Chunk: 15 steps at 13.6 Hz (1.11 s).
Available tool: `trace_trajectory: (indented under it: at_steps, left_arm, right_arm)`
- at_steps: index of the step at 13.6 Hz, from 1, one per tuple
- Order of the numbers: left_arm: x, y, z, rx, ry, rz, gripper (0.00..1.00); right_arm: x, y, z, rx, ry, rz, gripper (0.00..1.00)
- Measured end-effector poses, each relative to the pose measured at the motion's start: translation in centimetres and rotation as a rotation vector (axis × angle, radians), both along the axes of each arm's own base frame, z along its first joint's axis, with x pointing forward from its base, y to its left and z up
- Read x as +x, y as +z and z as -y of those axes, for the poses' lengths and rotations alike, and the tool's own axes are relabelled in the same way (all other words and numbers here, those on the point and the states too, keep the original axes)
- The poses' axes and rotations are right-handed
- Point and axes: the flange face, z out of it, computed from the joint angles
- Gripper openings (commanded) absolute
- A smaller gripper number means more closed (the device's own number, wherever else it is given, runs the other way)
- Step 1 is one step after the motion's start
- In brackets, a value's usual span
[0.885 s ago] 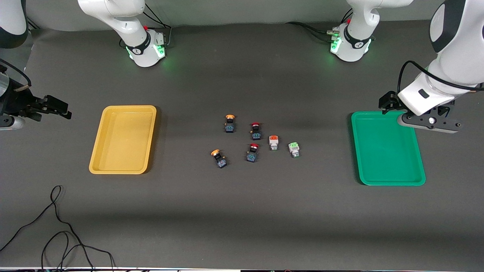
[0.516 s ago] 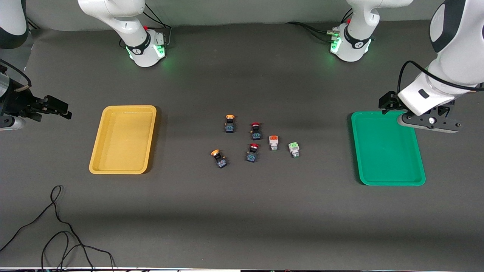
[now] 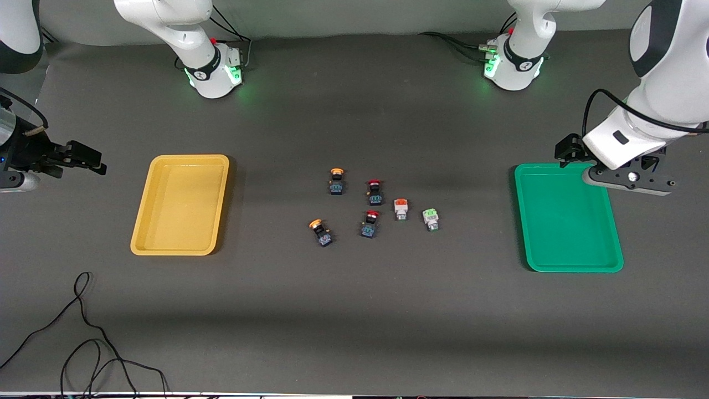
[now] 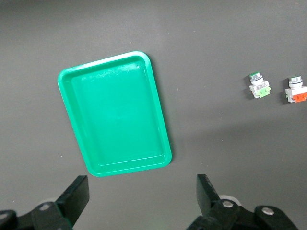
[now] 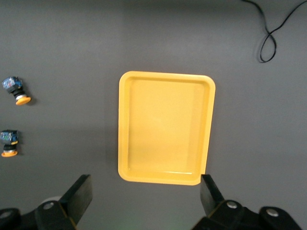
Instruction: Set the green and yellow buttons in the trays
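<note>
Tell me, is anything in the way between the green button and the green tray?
Nothing visible. The green button lies at the end of the cluster nearest the green tray, with only bare table between them. The orange-capped white button sits beside it, away from the tray. The left gripper hovers open over the tray's corner.

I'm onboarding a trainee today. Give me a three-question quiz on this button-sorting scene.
1. True or false: the yellow tray already holds a button.
2. How many yellow-capped buttons lie on the table?
3. Which is nearest the green tray? A. green-capped button B. orange-capped button C. a red-capped button

Key: 1. False, both trays hold nothing. 2. Two. 3. A.
</note>
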Motion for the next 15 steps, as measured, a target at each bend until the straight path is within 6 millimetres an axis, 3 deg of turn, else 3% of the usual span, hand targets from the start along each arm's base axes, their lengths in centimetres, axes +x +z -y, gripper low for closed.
trace_trajectory:
  at_steps: [2, 5, 8, 12, 13, 15]
  left_arm:
    - [0.0, 0.0, 0.0, 0.000, 0.000, 0.000, 1.00]
    - [0.0, 0.0, 0.0, 0.000, 0.000, 0.000, 1.00]
    - [0.0, 0.0, 0.0, 0.000, 0.000, 0.000, 1.00]
    - [0.0, 0.0, 0.0, 0.000, 0.001, 0.000, 1.00]
    - [0.0, 0.0, 0.0, 0.000, 0.001, 0.000, 1.00]
    - [0.0, 0.0, 0.0, 0.000, 0.001, 0.000, 1.00]
  right_arm:
    - [-0.2, -0.6, -2.3, -0.001, 0.019, -0.023, 1.00]
    - [-0.7, -1.1, -9.4, -0.010, 0.011, -0.033, 1.00]
    - [-2.4, -3.0, -19.9, -0.009, -0.025, 0.006, 1.00]
    - [-8.6, -7.9, -35.9, 0.011, -0.089, 0.058, 1.00]
    - [-10.3, -9.0, -39.1, 0.018, -0.094, 0.065, 1.00]
    - [-12.7, -10.8, -43.5, 0.028, -0.096, 0.073, 1.00]
